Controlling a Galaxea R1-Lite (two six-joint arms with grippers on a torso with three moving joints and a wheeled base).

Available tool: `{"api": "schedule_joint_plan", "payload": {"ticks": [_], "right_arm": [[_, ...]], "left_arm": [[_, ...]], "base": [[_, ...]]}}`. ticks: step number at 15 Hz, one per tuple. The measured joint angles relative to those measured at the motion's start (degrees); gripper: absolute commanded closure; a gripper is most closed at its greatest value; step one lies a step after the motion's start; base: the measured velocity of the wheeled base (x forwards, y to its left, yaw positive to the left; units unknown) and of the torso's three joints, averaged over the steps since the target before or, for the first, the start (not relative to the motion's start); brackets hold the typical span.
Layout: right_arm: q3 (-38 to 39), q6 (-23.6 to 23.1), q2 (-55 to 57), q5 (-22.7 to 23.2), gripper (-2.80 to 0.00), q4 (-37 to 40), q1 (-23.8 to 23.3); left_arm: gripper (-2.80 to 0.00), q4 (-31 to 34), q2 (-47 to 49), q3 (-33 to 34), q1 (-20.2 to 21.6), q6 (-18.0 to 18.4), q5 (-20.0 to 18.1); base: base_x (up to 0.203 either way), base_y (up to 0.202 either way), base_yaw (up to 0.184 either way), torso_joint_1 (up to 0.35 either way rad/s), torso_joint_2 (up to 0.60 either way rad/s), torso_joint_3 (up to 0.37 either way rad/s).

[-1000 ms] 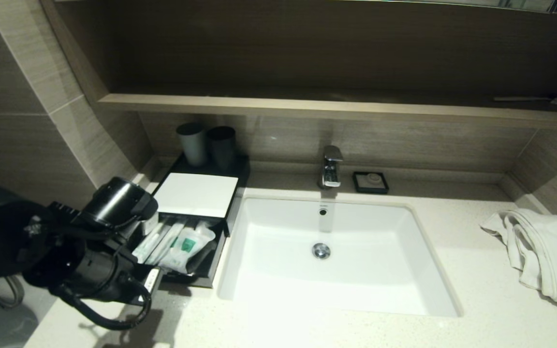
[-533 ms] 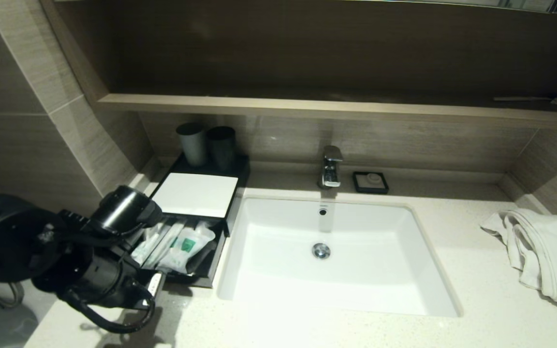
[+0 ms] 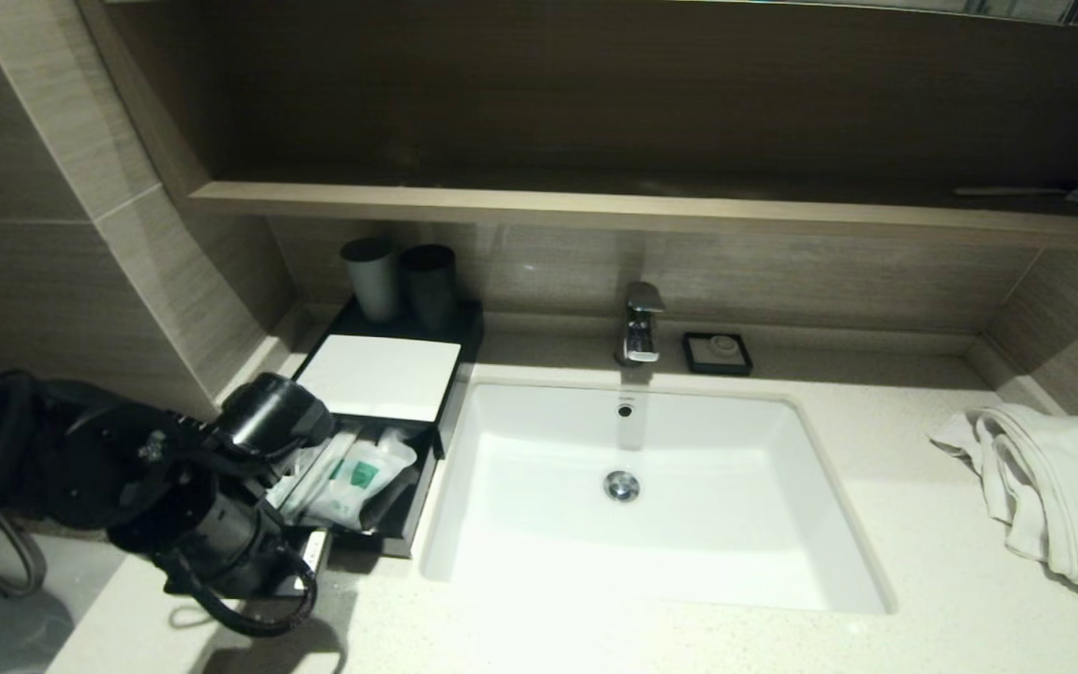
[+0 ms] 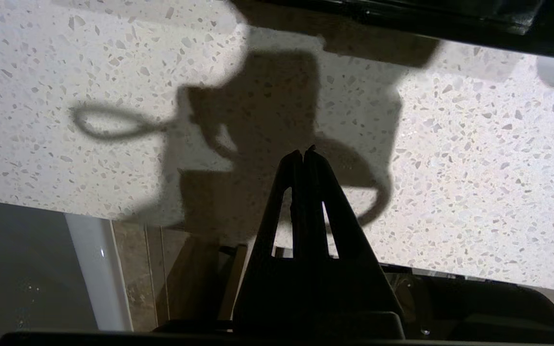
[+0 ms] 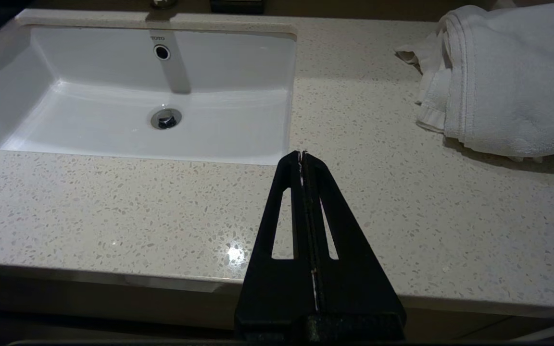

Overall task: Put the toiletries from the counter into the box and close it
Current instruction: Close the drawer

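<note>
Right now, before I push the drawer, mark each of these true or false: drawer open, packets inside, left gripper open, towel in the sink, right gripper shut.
1. The box has its drawer pulled out. True.
2. The toiletries lie in the drawer. True.
3. The left gripper is open. False: shut, empty, over the counter.
4. The towel is in the sink. False: on the counter beside it.
5. The right gripper is shut. True.
</note>
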Motion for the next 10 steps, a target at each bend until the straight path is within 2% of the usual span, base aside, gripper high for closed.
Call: {"api": "schedule_joint_plan", "payload": {"ticks": [10], "right_arm": [[0.0, 0.0, 0.0, -0.01, 0.0, 0.0, 0.0]], "left_arm": [[0.0, -4.35, 5.38, -1.88, 3.72, -0.02, -1.55]], "base": [[0.0, 0.0, 0.0, 0.0, 0.0, 0.0]]}}
